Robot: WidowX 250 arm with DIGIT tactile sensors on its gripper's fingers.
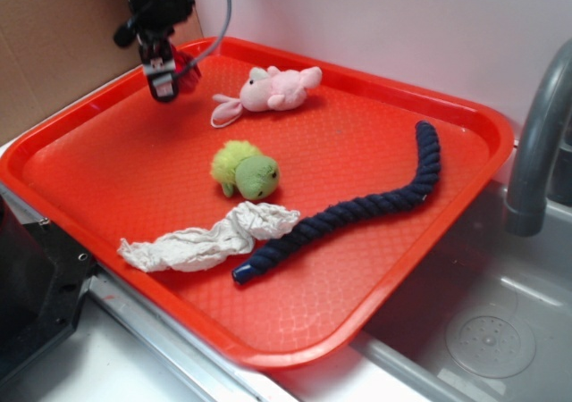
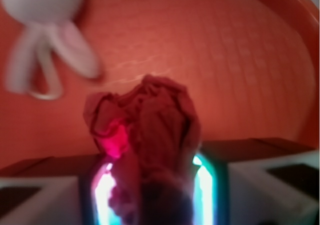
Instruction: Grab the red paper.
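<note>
One gripper (image 2: pixel 152 185) clamped on crumpled, rosette-like dark red paper (image 2: pixel 147 120) above waffle-textured orange-red tray (image 1: pixel 268 348); fuzzy pink plush (image 1: pixel 273 89) nearby.

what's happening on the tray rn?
The WidowX's claw is shut on the red paper, holding it at the far left corner of the orange tray. The wrist view shows the paper pinched between the fingers. The pink plush toy, green plush, white cloth strip and dark blue rope lie untouched.
</note>
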